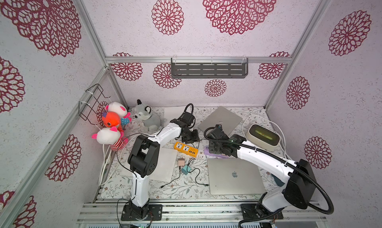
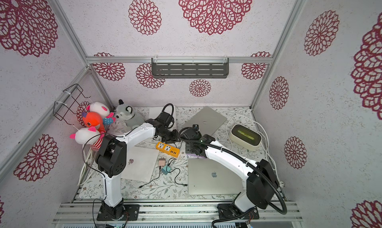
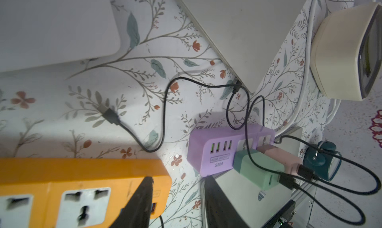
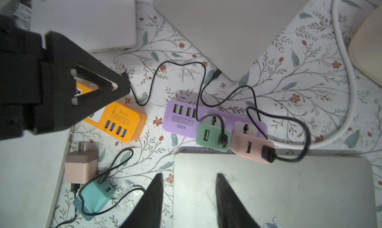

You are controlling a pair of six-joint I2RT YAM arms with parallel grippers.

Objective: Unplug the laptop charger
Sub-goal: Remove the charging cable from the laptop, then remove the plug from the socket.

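1. Firstly, the nearest row. The near laptop (image 1: 227, 179), silver and shut, lies right. The white laptop (image 1: 165, 165) lies left, partly under the left arm. Between them on the mat (image 1: 182, 187) lie a loose pink brick (image 4: 80, 165) and a loose teal brick (image 4: 94, 198), in no socket. I judge them outside the job.
2. The right gripper (image 4: 189, 175) hangs by the near laptop's far left corner, short of the purple strip (image 4: 182, 123). Its jaws are spread with nothing between them. It looks poised to come down on a plugged brick.
3. The left gripper (image 3: 177, 178) hangs above the orange strip (image 4: 122, 121), jaws spread and empty. Both sockets on that strip show vacant, so this arm is probably standing by or placed to steady. I cannot confirm which.
4. The purple strip lies right of the orange one and apart from it. It carries a green brick (image 4: 210, 137) and a pink brick (image 4: 248, 148), side by side, both seated.
5. The task's thing: a black cable ends in a plug (image 4: 216, 74) seated at the near corner of the far laptop (image 1: 220, 118). Through the loops it appears to run to the pink brick, though the crossings leave doubt. The other cable's end (image 3: 109, 113) lies free.
6. Farthest are a white slab (image 1: 175, 112), a cream clock (image 1: 263, 136) at right and plush toys (image 1: 112, 119) at far left.
7. Count: three laptops, or four if the slab is one. Two strips, four bricks, four toys, one clock.
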